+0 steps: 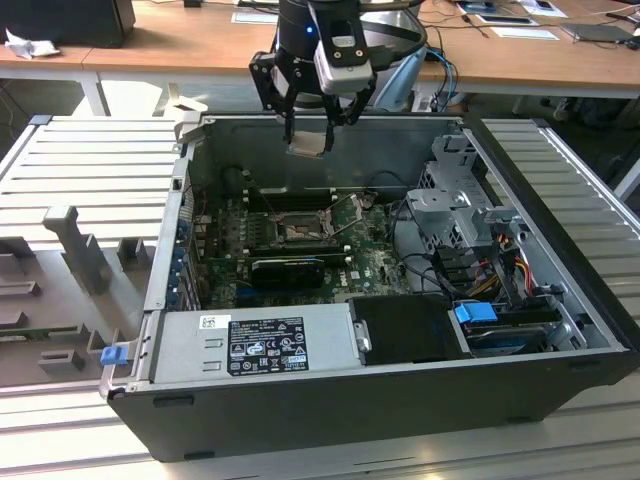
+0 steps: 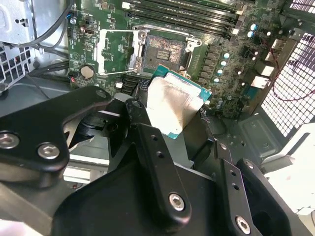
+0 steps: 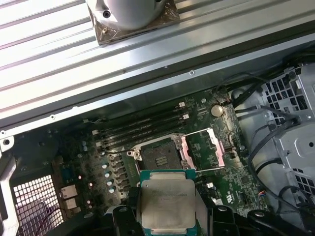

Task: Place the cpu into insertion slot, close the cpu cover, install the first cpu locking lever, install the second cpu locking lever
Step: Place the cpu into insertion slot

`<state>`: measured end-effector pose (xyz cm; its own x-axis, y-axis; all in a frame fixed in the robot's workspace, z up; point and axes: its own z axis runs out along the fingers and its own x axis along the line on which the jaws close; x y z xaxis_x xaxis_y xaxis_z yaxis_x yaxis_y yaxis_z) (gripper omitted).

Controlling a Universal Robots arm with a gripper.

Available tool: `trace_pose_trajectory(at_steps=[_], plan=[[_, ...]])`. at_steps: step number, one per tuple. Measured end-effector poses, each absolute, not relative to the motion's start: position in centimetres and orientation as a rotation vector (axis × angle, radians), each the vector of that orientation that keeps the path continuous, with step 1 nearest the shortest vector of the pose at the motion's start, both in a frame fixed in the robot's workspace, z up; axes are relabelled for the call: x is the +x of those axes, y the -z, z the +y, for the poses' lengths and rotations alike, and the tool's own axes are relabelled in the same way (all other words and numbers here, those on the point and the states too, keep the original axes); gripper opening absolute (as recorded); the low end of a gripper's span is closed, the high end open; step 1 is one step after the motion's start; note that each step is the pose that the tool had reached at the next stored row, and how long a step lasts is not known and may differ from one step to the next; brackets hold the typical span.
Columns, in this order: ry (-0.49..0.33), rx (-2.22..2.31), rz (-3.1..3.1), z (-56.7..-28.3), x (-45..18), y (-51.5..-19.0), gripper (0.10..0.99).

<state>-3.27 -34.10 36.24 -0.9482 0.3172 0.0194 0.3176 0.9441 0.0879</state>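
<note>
The claw (image 1: 309, 130) is clamped on the cpu (image 1: 307, 143) and hangs in the upper middle of the exterior view, near the far wall of the open computer case (image 1: 330, 400), well above the board. The case lies on a slatted grey table (image 1: 90, 160).

The insertion slot (image 1: 300, 232) sits uncovered at the frame's centre. Memory sticks (image 1: 290, 195) hem it in on the far side, a dark card (image 1: 288, 268) on the near side, and the drive cage (image 1: 455, 200) stands toward the exterior view's right.

In the first wrist view, the cpu cover (image 3: 188, 153) stands flipped open just beside the slot. Both wrist views show the cpu's silver top and green edge, which the exterior view barely shows.
</note>
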Motion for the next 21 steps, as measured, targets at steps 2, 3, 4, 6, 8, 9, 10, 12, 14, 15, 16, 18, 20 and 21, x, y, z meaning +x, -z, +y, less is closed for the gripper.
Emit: trace_pose_trajectory(at_steps=[2, 3, 4, 6, 8, 9, 10, 12, 14, 15, 16, 18, 20, 21], plan=[[0.141, -0.526, -3.09, -34.1, -3.27, -36.24, 0.533], [0.141, -0.547, -3.087, -34.1, -3.27, -36.23, 0.533], [0.141, -0.56, -3.085, -34.1, -3.27, -36.23, 0.533], [0.141, -0.626, -3.074, -34.1, -3.27, -36.23, 0.533], [0.142, -0.676, -3.065, -34.1, -3.27, -36.23, 0.533], [0.142, -0.712, -3.058, -34.1, -3.27, -36.23, 0.533], [0.141, -0.751, -3.05, -34.1, -3.27, -36.23, 0.533], [0.141, -0.816, -3.035, -34.1, -3.27, -36.23, 0.533], [0.141, -0.839, -3.029, -34.09, -3.32, -36.22, 0.533], [0.141, -0.839, -3.029, -34.09, -3.32, -36.21, 0.533], [0.141, -0.839, -3.029, -34.1, -3.32, -36.2, 0.533], [0.141, -0.839, -3.029, -34.1, -3.31, -36.13, 0.533], [0.141, -0.839, -3.029, -34.1, -3.32, -36.03, 0.533], [0.141, -0.839, -3.029, -34.1, -3.32, -35.99, 0.533]])
